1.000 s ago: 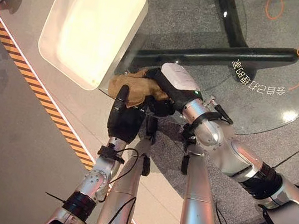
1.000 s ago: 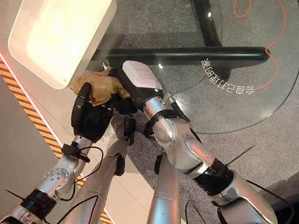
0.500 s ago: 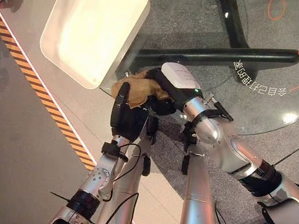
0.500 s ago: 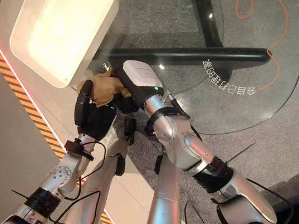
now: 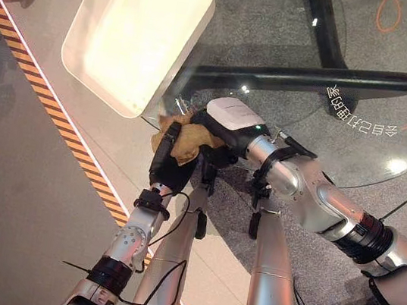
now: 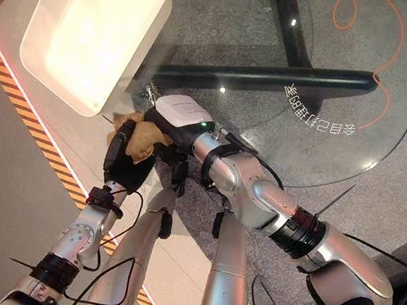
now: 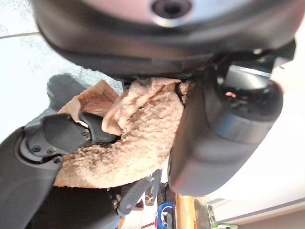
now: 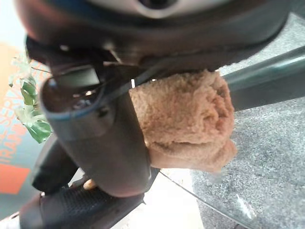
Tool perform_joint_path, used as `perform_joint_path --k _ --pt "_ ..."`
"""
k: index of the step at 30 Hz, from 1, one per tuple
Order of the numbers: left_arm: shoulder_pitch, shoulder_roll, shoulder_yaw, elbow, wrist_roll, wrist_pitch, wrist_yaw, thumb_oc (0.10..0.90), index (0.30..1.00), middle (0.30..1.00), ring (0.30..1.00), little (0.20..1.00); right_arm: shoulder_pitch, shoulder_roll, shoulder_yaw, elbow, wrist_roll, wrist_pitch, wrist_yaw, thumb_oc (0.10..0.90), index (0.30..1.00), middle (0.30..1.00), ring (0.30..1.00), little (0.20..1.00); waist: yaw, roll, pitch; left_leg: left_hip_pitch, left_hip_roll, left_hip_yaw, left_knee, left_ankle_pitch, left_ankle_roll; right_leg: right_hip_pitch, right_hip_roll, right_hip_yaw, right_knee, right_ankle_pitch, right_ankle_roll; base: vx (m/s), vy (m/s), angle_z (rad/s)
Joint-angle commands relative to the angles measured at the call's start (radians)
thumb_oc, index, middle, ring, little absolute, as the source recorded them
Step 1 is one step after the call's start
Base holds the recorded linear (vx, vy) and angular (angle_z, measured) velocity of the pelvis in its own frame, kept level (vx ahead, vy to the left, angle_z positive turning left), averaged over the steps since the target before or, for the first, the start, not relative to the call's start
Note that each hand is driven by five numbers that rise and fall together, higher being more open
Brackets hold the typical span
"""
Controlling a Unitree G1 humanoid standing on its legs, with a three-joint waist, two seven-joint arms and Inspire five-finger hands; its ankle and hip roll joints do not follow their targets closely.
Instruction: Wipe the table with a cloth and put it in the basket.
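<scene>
A fuzzy tan cloth (image 5: 185, 139) was clamped between both dark hands, right hand (image 5: 218, 128) and left hand (image 5: 166, 158), at the round glass surface (image 5: 358, 145) edge, seemingly for transfer toward the white rectangular basket (image 5: 94, 86).

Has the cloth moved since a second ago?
Yes: the cloth has shifted slightly with the hands, still held near the basket at the table's near edge.

Light: bright, from overhead.
Glare: the white basket (image 5: 133, 31) washes out; small hot spots glint on the glass table (image 5: 386, 161).
Shadows: soft, on the floor.
Focus: both wrist views blur up close.
</scene>
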State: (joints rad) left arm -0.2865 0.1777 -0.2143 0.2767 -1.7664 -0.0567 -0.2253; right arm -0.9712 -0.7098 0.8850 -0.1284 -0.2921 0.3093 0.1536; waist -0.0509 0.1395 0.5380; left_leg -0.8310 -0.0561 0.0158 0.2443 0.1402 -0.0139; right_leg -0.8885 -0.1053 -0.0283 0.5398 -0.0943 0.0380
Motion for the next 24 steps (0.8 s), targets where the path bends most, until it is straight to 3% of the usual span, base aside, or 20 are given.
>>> perform_joint_path --k 1,12,13,14,15,24 --pt "-0.028 0.018 0.074 -0.121 -0.017 -0.003 -0.103 0.100 0.300 0.300 0.300 0.200 -0.072 0.003 -0.011 -0.081 0.042 -0.063 -0.031 0.100 0.300 0.300 0.300 0.200 0.006 0.014 -0.018 -0.038 0.025 -0.010 0.124 -0.096 -0.023 -0.017 -0.021 0.022 -0.110 0.077 0.045 0.00 0.000 0.00" --pt "-0.037 0.010 0.080 -0.119 -0.016 -0.014 -0.098 0.100 0.300 0.300 0.300 0.200 -0.050 0.013 -0.054 -0.062 0.054 -0.039 -0.173 0.100 0.300 0.300 0.300 0.200 0.003 0.003 -0.018 -0.031 0.024 -0.006 0.119 -0.101 -0.020 -0.011 -0.014 0.023 -0.116 0.080 0.047 0.00 -0.001 0.01" --pt "-0.037 0.010 0.082 -0.117 -0.017 -0.013 -0.100 0.100 0.300 0.300 0.300 0.200 -0.047 0.014 -0.061 -0.060 0.057 -0.044 -0.182 0.613 0.740 0.740 0.740 0.713 0.003 0.003 -0.018 -0.031 0.025 -0.006 0.119 -0.102 -0.020 -0.011 -0.014 0.023 -0.116 0.080 0.047 0.00 0.000 0.00" --pt "-0.037 0.010 0.083 -0.117 -0.017 -0.012 -0.101 0.100 0.300 0.300 0.300 0.200 -0.046 0.015 -0.064 -0.059 0.060 -0.046 -0.188 0.742 0.851 0.851 0.851 0.842 0.003 0.003 -0.018 -0.031 0.025 -0.006 0.119 -0.102 -0.020 -0.011 -0.014 0.023 -0.117 0.080 0.047 0.00 0.000 0.00" --pt "-0.038 0.006 0.089 -0.122 -0.017 -0.013 -0.094 0.100 0.300 0.300 0.300 0.200 -0.034 0.018 -0.095 -0.069 0.081 -0.047 -0.218 0.800 0.900 0.900 0.900 0.900 -0.001 0.002 -0.018 -0.030 0.025 -0.004 0.118 -0.103 -0.020 -0.010 -0.012 0.024 -0.119 0.081 0.048 0.00 0.000 0.00" --pt "-0.020 -0.001 0.111 -0.139 -0.010 -0.011 -0.087 0.100 0.300 0.300 0.300 0.200 0.046 0.022 -0.255 -0.139 0.148 -0.080 -0.323 0.800 0.900 0.900 0.900 0.900 -0.013 -0.004 -0.018 -0.028 0.027 0.001 0.124 -0.109 -0.013 -0.010 -0.012 0.030 -0.118 0.089 0.052 0.00 0.000 0.00"
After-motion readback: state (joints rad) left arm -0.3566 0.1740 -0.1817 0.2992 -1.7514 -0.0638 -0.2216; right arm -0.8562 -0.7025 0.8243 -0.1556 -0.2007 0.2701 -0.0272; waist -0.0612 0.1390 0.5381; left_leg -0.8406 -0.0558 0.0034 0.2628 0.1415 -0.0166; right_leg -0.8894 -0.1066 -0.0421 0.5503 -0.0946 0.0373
